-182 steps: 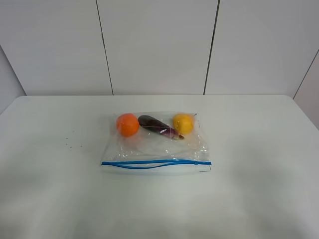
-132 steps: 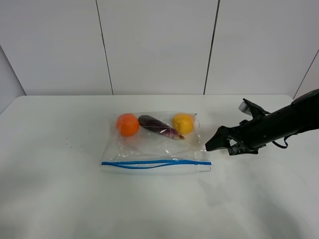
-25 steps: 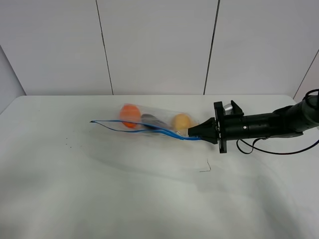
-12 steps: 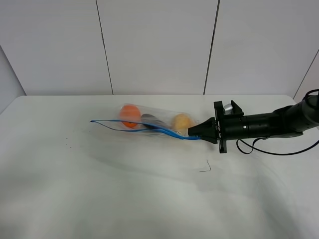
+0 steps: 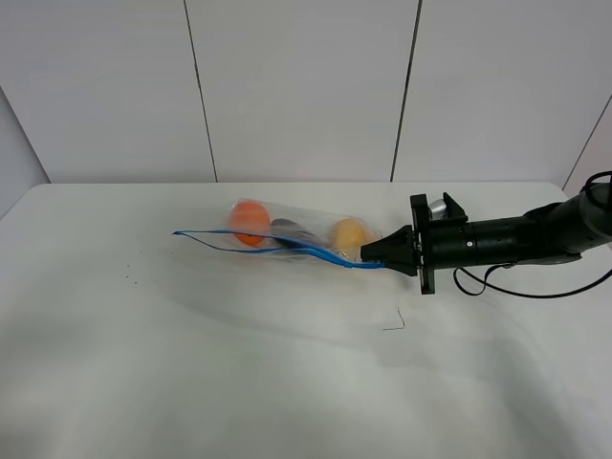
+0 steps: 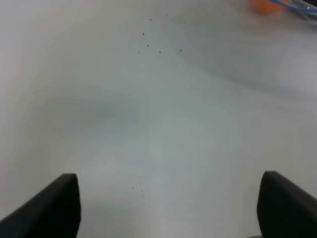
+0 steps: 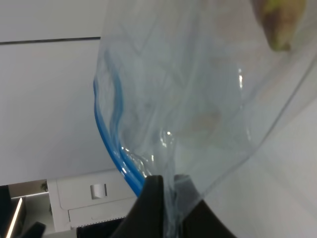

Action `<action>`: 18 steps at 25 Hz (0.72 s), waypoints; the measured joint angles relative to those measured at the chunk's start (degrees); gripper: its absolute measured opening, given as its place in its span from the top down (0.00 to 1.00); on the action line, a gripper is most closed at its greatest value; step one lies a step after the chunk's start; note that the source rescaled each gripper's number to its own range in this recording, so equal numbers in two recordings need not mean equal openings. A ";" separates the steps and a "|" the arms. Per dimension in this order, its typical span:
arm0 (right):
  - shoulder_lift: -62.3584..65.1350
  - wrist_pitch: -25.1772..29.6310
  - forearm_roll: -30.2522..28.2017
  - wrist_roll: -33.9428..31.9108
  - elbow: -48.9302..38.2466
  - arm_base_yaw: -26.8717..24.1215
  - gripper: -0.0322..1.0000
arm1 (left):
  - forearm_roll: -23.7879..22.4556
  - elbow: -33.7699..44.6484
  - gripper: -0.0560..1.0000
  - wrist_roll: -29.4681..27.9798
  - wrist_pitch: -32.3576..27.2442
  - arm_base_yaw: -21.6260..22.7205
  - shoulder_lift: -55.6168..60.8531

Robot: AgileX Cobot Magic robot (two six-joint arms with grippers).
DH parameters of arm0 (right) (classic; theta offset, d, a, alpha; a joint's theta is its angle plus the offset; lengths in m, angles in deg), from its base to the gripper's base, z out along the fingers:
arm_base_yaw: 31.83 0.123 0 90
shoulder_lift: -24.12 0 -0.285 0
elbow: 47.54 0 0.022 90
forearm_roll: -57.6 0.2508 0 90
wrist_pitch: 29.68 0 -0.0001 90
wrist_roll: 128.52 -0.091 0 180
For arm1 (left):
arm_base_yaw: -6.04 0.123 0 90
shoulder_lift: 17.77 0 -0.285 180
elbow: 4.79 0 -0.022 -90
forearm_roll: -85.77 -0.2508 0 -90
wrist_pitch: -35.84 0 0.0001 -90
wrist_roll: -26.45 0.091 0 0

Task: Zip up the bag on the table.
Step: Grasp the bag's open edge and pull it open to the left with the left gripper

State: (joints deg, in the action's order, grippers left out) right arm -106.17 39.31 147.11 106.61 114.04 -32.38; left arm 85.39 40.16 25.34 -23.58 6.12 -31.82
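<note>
The clear bag [image 5: 292, 237] rests on the white table [image 5: 191, 373], lifted at its right corner. Its blue zip strip [image 5: 287, 246] runs from the free left end to my right gripper [image 5: 371, 259], which is shut on that corner. The orange [image 5: 248, 219], purple eggplant [image 5: 288, 229] and round yellow fruit [image 5: 348, 232] lie inside. The right wrist view shows the fingers [image 7: 152, 206] pinching the plastic beside the zip strip [image 7: 106, 136], with the eggplant's stem end at the edge. My left gripper [image 6: 171, 210] is open over bare table, far from the bag; the orange [image 6: 265, 5] shows at its view's edge.
A small thin dark mark [image 5: 394, 321] lies on the table below the gripper. A few dark specks [image 5: 134, 277] dot the left of the table and show in the left wrist view [image 6: 158, 42]. White wall panels stand behind the table.
The bag lay flat at first. My right gripper came in from the right, took hold of its right zip corner and lifted it. Over the last second nothing has visibly moved.
</note>
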 joint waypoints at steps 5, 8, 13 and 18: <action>0.00 0.00 0.00 0.00 0.00 0.00 0.97 | -0.19 -8.76 0.00 4.40 5.16 0.00 -14.10; 0.00 0.00 0.00 0.00 0.00 0.00 0.97 | -0.25 -13.42 0.00 13.84 7.95 0.00 -22.38; 0.00 0.00 0.00 0.00 0.00 0.00 0.97 | -0.32 -15.77 0.00 36.83 19.69 0.00 -32.52; 0.00 0.00 0.00 0.00 0.00 0.00 0.97 | -0.38 -15.83 0.00 60.01 36.38 0.00 -39.94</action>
State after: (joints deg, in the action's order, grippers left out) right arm -106.17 39.31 147.11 106.61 114.04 -32.38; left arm 85.00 24.33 85.35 12.79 6.12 -71.76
